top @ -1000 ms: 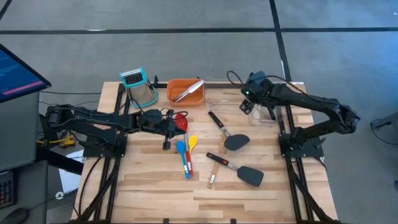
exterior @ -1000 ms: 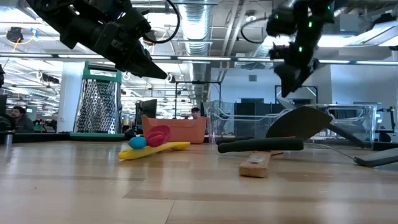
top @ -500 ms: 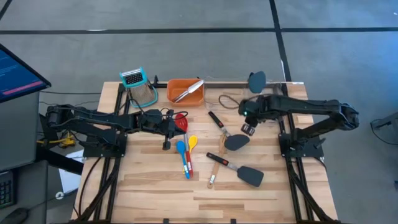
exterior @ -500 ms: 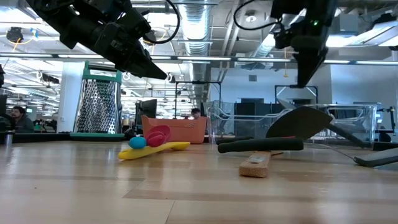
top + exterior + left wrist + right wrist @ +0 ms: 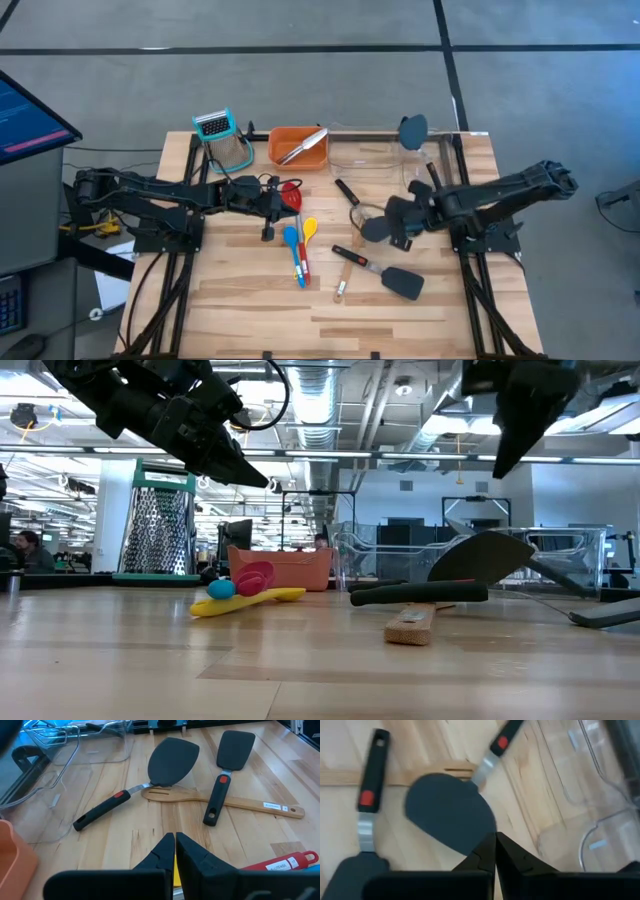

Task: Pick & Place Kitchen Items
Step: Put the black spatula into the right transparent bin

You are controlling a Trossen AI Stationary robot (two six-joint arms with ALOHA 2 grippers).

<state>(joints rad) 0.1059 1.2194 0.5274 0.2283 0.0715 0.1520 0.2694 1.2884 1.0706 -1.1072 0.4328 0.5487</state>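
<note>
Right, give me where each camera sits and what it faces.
High: overhead, looking down on the table, both arms.
Low: tabletop height, facing the room; arms overhead.
Left wrist: above shut left gripper, facing the round spatula.
Right wrist: above shut right gripper, over the same spatula.

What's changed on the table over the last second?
The right gripper, fingers shut and empty, swung from above the clear plastic bin at the back down over the round-headed black spatula. A dark rounded utensil now shows at the bin's back edge. The left gripper and the red spoon stayed put.
</note>
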